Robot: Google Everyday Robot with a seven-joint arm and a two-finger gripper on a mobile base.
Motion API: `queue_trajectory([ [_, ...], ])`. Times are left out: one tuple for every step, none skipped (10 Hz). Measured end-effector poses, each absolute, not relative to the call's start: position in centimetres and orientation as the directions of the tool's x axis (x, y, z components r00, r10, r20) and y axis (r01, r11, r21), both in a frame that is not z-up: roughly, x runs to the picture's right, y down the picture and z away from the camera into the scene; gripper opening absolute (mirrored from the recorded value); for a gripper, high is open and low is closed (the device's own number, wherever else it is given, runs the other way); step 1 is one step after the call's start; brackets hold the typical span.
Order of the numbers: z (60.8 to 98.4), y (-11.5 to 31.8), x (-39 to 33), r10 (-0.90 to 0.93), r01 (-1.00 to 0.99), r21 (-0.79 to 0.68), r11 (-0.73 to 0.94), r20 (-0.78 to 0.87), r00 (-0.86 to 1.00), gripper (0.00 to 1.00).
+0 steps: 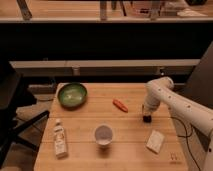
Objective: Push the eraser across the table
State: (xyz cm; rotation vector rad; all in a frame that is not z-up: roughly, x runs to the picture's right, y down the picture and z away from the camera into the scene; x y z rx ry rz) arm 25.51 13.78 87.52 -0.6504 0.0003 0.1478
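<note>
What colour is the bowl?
The bowl is green, camera view. The gripper hangs near the carrot.

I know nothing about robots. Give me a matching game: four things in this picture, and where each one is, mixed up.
1 bowl
2 cup
3 bottle
4 gripper

A near left corner
B right side, low over the table
C far left corner
D near edge, middle

Pairs: 1-C, 2-D, 3-A, 4-B
</note>
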Motion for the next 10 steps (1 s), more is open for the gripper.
queue_trajectory([
  [87.8, 13.6, 25.5, 0.131, -0.133, -0.604, 0.786, -0.048, 0.99, 0.0],
  [88.0, 13.5, 25.5, 0.129, -0.132, -0.606, 0.784, -0.049, 0.99, 0.0],
  [88.2, 13.5, 25.7, 0.128, -0.131, -0.609, 0.782, -0.049, 0.991, 0.0],
  [88.5, 13.3, 25.7, 0.127, -0.13, -0.609, 0.783, -0.049, 0.991, 0.0],
  [88.5, 13.3, 25.8, 0.126, -0.13, -0.609, 0.783, -0.049, 0.991, 0.0],
  [88.5, 13.3, 25.8, 0.126, -0.13, -0.608, 0.783, -0.05, 0.991, 0.0],
  [88.4, 13.2, 25.8, 0.125, -0.13, -0.608, 0.783, -0.05, 0.991, 0.0],
  [88.4, 13.2, 25.8, 0.125, -0.13, -0.608, 0.783, -0.05, 0.991, 0.0],
  [88.6, 13.2, 25.8, 0.12, -0.127, -0.61, 0.782, -0.053, 0.991, 0.0],
  [89.0, 13.0, 25.4, 0.107, -0.117, -0.613, 0.781, -0.054, 0.993, 0.0],
])
